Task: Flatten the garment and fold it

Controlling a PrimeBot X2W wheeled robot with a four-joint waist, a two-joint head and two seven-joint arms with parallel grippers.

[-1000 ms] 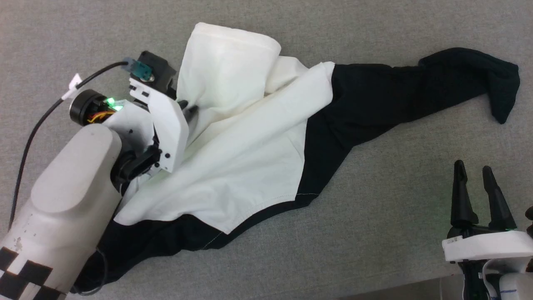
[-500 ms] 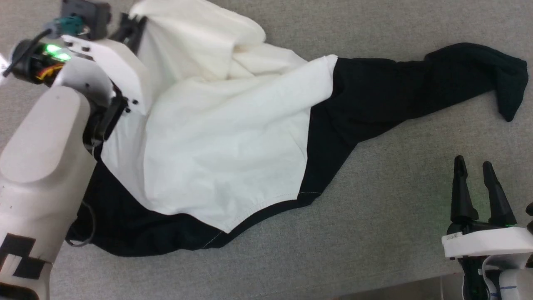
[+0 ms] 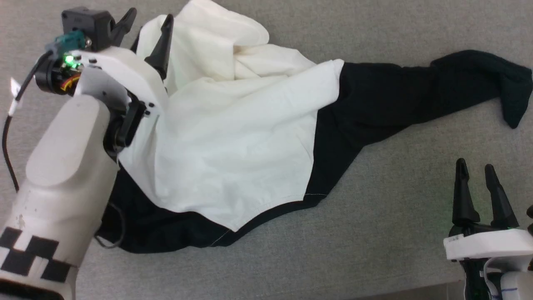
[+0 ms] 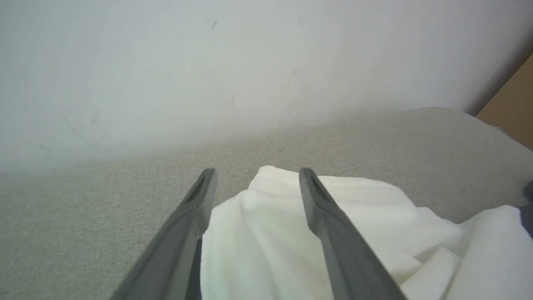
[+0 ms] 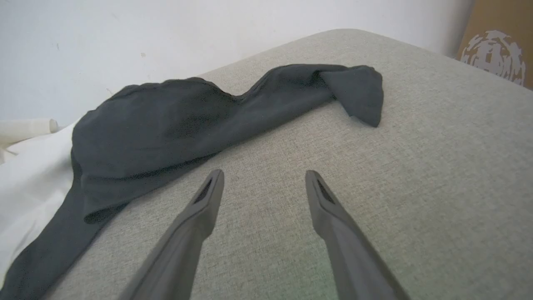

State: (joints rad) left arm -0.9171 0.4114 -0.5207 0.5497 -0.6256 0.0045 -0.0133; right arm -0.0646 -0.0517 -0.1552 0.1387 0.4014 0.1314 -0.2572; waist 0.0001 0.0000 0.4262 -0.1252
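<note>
White-bodied and black-sleeved, the shirt [image 3: 233,137] looks limp and light, so we, with left fingers [image 3: 161,46] and right fingers [image 3: 463,196] both open, should pinch its sleeve [image 3: 458,87] end.

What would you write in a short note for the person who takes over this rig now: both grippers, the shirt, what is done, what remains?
Left gripper: open, holding nothing, over the bunched white far-left part of the garment.
Right gripper: open, empty, at the near right, apart from the cloth.
Garment: on the grey surface, white panel creased, black sleeve stretched out to the right, its end turned over.
Done: partly spread out.
To do: smooth it flat, then fold; no fold made yet.
</note>
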